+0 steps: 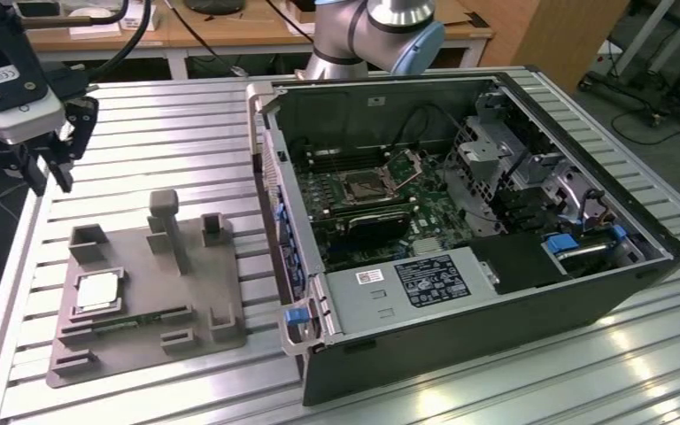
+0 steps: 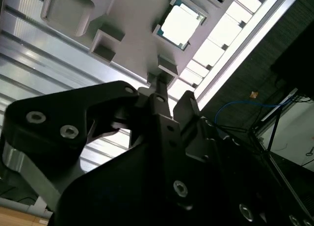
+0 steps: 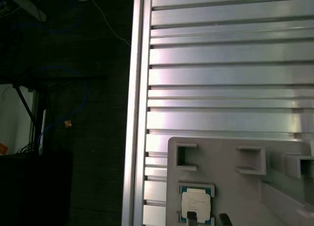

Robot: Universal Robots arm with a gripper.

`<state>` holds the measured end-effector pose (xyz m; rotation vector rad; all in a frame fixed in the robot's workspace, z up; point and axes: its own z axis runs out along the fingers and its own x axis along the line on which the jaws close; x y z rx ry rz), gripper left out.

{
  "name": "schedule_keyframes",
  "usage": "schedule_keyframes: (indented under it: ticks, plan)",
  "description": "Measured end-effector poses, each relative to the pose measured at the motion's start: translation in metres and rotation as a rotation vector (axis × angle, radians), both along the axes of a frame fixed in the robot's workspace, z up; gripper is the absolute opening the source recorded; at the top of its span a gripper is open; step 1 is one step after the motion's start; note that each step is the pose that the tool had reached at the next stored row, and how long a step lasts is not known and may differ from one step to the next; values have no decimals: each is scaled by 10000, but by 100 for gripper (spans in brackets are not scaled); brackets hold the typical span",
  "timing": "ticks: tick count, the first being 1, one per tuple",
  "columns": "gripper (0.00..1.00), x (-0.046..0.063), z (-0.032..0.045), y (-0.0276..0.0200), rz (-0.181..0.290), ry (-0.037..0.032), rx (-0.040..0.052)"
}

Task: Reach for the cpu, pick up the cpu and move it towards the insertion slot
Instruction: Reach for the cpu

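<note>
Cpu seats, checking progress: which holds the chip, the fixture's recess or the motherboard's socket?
The recess in the grey fixture: the cpu lies there, while the insertion slot has a dark centre.

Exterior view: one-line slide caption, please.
Gripper hovers over the table edge, apart from the cpu in the grey fixture; insertion slot sits inside the open case.

cpu (image 1: 98, 290) in fixture (image 1: 151, 270), at exterior view's left of case (image 1: 470, 341).

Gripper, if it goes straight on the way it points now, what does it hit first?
Likely the grey fixture plate close by the cpu, maybe the cpu itself; depth is unclear.
</note>
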<state>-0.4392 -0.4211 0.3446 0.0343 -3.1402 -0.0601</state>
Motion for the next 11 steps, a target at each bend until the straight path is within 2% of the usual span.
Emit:
schedule_keyframes:
  ticks: [1,4,5,6,11]
  plan:
    - [29,0,-2,0,0,1,0]
    - [47,-11,-28,-4,2,-10,0]
    - [47,-19,-42,-8,2,-13,-1]
    - [53,-26,-60,-12,2,-15,0]
    - [53,-56,-151,-26,28,-16,0]
